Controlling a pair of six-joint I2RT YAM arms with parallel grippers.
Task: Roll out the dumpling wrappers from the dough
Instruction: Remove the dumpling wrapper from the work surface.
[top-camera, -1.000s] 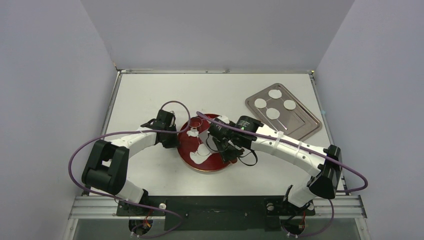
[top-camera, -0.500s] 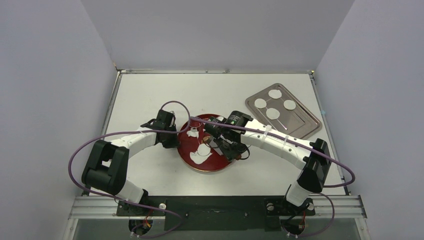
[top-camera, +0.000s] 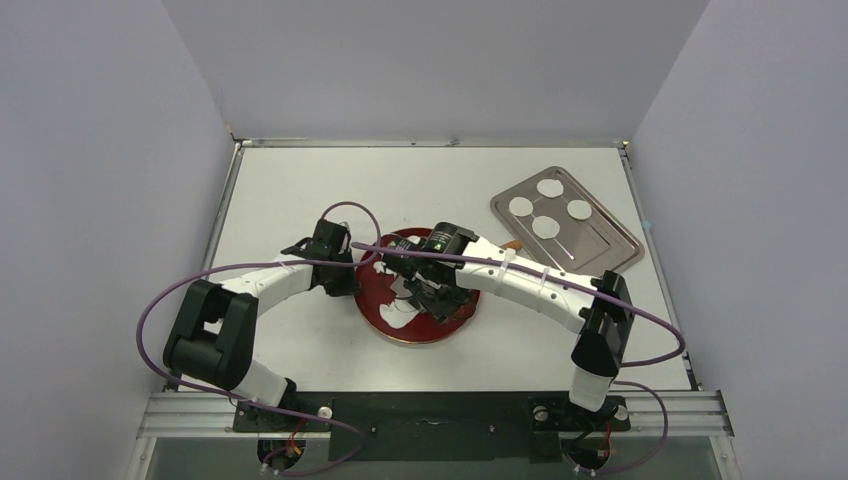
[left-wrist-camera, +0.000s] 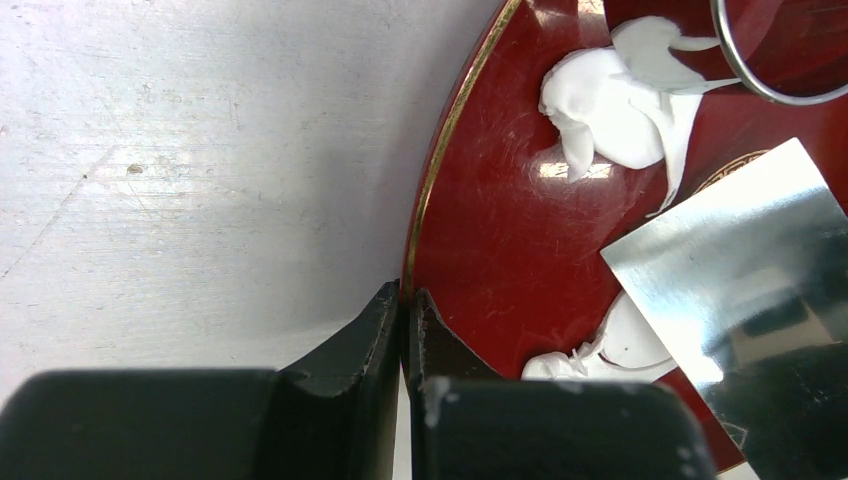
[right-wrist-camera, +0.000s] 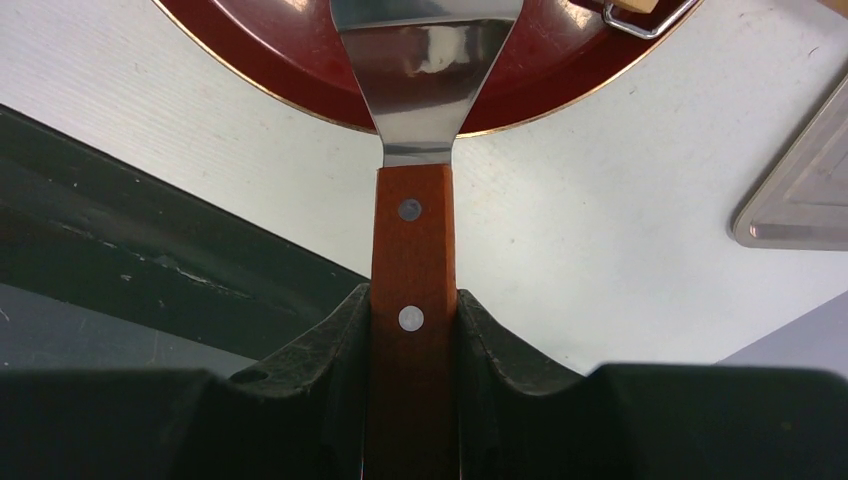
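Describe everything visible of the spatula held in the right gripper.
The spatula has a reddish-brown wooden handle with two metal rivets and a flat, shiny steel blade widening from a narrow neck. The right gripper is shut on the handle. The blade reaches over the red plate, its edge against white dough.

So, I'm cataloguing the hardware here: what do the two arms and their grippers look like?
The left arm and right arm have white tubular links joined by chunky black joint housings. A purple cable loops loosely along each arm. The left gripper and right gripper have matte black, wedge-shaped fingers that taper toward the tips.
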